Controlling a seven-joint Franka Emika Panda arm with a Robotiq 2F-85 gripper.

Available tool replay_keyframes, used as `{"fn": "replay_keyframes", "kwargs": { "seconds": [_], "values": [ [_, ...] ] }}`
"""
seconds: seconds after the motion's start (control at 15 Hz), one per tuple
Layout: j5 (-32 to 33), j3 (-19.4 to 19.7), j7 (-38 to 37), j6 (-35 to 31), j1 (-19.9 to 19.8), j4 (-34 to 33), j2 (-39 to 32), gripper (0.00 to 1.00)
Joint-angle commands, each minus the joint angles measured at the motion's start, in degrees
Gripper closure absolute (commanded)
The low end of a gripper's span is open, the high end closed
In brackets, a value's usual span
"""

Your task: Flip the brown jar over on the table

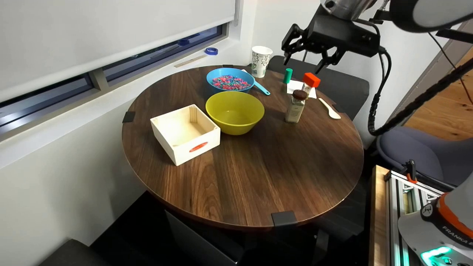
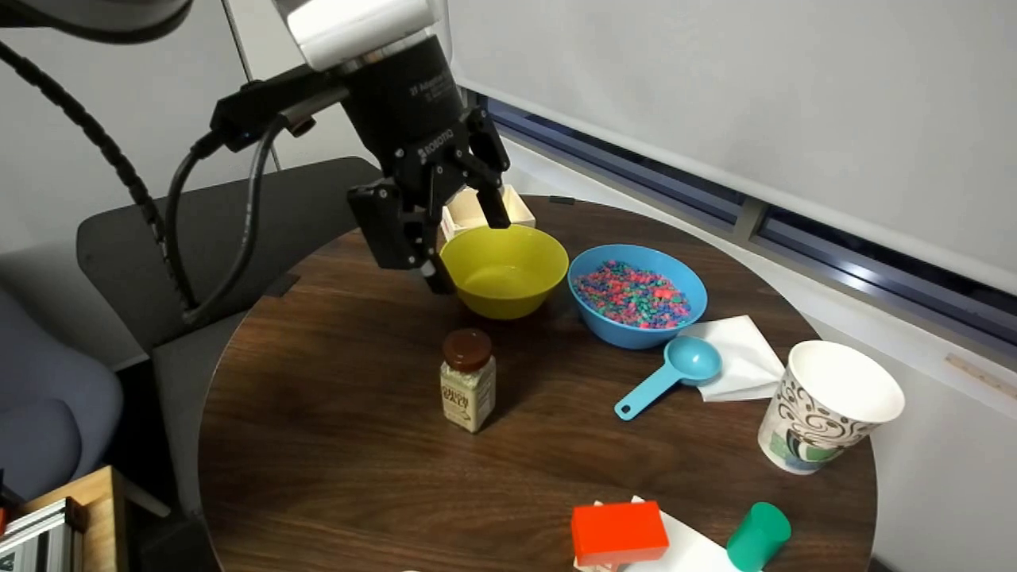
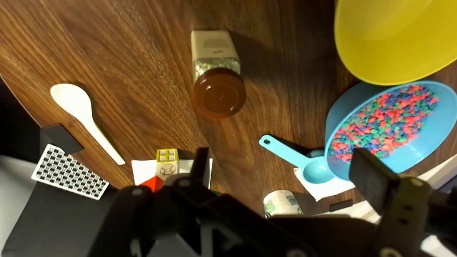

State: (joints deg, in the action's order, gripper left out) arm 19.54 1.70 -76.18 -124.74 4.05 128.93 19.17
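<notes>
Working from the left in an exterior view, you are first passing the pale wooden box [image 1: 208, 142], square, matte and posing little risk, with the smooth yellow bowl [image 1: 236, 129] standing just to its right. A low turn could be clipping that bowl's rim; farther off, the glossy blue bowl [image 1: 215, 76] is holding loose multicoloured granules [image 1: 231, 82] that would be scattering at a knock. At the far side the patterned paper cup [image 1: 260, 61] is standing, likely light enough to be toppling if brushed. Next you are finding the brown jar [image 1: 295, 109] upright on the wood-grain table [image 1: 258, 166], its round, shiny lid [image 1: 299, 94] sitting on top of a squarish, labelled body with something grainy showing inside. Higher up, your gripper [image 1: 302, 65] is hovering clear of the jar, jaws spread apart and nothing between them. If you are pinching only that slick lid, the jar could be slipping mid-turn, or the lid loosening; if you are stopping the rotation short, it could be landing on an edge and tipping. Rightmost, the boxy red block [image 1: 311, 79] and the smooth pale spoon [image 1: 330, 109] are lying where a sweeping jaw could be pushing them.
</notes>
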Motion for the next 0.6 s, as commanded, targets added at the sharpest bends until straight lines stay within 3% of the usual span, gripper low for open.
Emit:
{"fn": "replay_keyframes", "kwargs": {
  "seconds": [0.0,0.07,0.13,0.53],
  "values": [
    [-9.21,-1.27,6.31,6.58,-2.57,-3.21,0.35,0.00],
    [-10.56,-1.48,7.11,8.64,-3.16,-4.11,0.24,0.00],
    [-7.93,-2.69,5.59,5.13,-4.26,-2.66,0.27,0.00],
    [-8.03,-3.74,5.93,5.66,-5.48,-3.10,0.13,0.00]
  ]
}}
